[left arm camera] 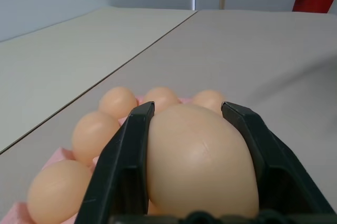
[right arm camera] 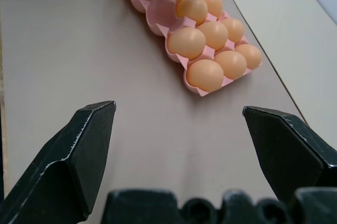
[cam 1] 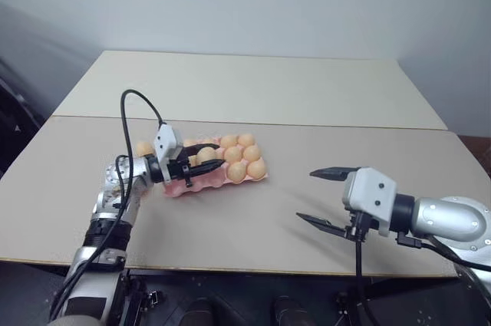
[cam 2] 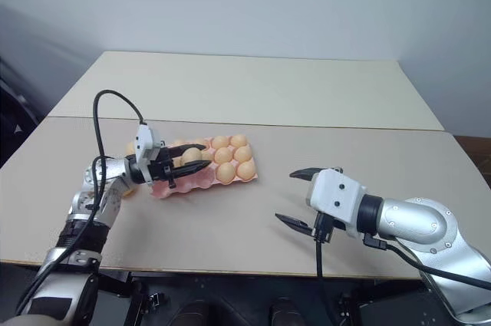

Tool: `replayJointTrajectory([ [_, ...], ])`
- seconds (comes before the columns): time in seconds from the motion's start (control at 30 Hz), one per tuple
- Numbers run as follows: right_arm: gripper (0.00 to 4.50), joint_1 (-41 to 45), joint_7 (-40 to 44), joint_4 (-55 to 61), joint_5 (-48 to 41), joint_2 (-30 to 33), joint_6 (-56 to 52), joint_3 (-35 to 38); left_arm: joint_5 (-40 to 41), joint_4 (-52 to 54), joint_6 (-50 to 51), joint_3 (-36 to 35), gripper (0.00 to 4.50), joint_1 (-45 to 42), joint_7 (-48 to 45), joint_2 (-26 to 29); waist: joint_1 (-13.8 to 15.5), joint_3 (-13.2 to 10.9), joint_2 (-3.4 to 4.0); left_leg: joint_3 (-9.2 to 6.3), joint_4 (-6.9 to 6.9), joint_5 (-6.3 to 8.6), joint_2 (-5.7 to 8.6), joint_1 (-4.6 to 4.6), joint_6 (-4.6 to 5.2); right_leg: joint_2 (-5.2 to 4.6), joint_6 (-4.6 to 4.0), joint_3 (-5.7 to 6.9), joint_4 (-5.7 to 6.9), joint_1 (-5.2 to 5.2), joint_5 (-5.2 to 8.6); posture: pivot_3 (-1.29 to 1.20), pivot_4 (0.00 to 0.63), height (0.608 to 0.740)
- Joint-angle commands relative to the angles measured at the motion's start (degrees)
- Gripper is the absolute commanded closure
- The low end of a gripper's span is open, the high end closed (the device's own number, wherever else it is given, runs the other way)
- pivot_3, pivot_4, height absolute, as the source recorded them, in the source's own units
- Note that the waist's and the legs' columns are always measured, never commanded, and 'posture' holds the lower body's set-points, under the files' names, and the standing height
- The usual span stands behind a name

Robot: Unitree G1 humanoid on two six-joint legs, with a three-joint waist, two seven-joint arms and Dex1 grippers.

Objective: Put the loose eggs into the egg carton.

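Observation:
The pink egg carton (cam 1: 181,188) lies on the table left of centre, with several pale orange eggs (cam 1: 244,159) filling its right-hand cups. My left gripper (cam 1: 217,154) reaches level over the carton's middle and is opening around one egg (left arm camera: 200,161), which sits between its two black fingers (left arm camera: 126,150). Another loose egg (cam 1: 144,148) rests on the table just left of the carton, behind my left wrist. My right gripper (cam 1: 304,195) hovers open near the table's front right, well apart from the carton (right arm camera: 158,23), with nothing between its fingers.
The table (cam 1: 253,88) is made of two beige tops joined by a seam behind the carton. A black cable (cam 1: 126,123) loops above my left arm. A grey wall stands behind the table.

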State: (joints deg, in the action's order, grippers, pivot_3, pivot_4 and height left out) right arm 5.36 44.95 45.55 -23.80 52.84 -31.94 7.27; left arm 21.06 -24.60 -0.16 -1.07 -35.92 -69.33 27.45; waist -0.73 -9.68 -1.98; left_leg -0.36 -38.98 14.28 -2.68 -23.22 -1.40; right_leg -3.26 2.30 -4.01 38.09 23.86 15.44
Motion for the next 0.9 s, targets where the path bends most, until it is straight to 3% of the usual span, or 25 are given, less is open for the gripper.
replayJointTrajectory([
  [0.03, 0.0, -0.27, -1.15, 2.0, -0.01, -0.15, -0.32, 1.89, 0.95, 0.03, -0.67, -0.07, 1.4, -2.15, -2.5, -0.32, -0.04, 0.0, 0.0, 0.0, 0.0, 0.0, 0.0, 0.0, 0.0, 0.01, 0.0, 0.0, 0.0, 0.0, 0.0, 0.0, 0.15, 0.74],
  [0.17, 0.0, -0.16, -1.41, 1.9, -0.04, -0.28, -0.28, 1.49, -0.17, 0.43, -1.05, -0.29, 0.14, -1.91, -2.3, -0.17, -0.2, 0.0, 0.0, -0.01, 0.01, 0.0, 0.0, 0.01, 0.0, 0.01, 0.0, -0.01, 0.0, 0.0, 0.0, 0.0, 0.15, 0.74],
  [0.37, 0.0, 0.16, -1.38, 1.37, 0.07, -0.31, 0.15, 0.76, 0.8, 1.88, -0.99, -2.99, 0.14, -0.74, -1.21, 1.59, -0.17, 0.0, 0.0, -0.02, 0.0, 0.0, -0.01, 0.01, 0.0, 0.01, 0.0, -0.01, 0.0, 0.0, 0.0, 0.0, 0.15, 0.74],
  [0.57, 0.0, 0.8, -0.73, 0.73, -0.14, -0.24, 0.6, 0.3, 2.12, 8.87, 1.73, -6.81, 0.14, 4.17, -0.12, 7.23, -0.48, 0.0, 0.0, -0.02, 0.01, 0.0, -0.03, 0.02, 0.0, 0.01, 0.0, -0.01, 0.0, 0.01, 0.0, 0.0, 0.15, 0.74],
  [0.9, 0.0, 2.2, 2.9, -0.76, -1.65, 0.01, 2.06, 0.75, 9.4, 30.94, 12.15, -19.5, 0.14, 26.72, 0.44, 20.92, -0.45, 0.0, 0.01, 0.02, 0.06, 0.0, -0.1, 0.04, 0.0, 0.0, 0.0, -0.02, 0.0, 0.06, 0.01, 0.0, 0.15, 0.74],
])
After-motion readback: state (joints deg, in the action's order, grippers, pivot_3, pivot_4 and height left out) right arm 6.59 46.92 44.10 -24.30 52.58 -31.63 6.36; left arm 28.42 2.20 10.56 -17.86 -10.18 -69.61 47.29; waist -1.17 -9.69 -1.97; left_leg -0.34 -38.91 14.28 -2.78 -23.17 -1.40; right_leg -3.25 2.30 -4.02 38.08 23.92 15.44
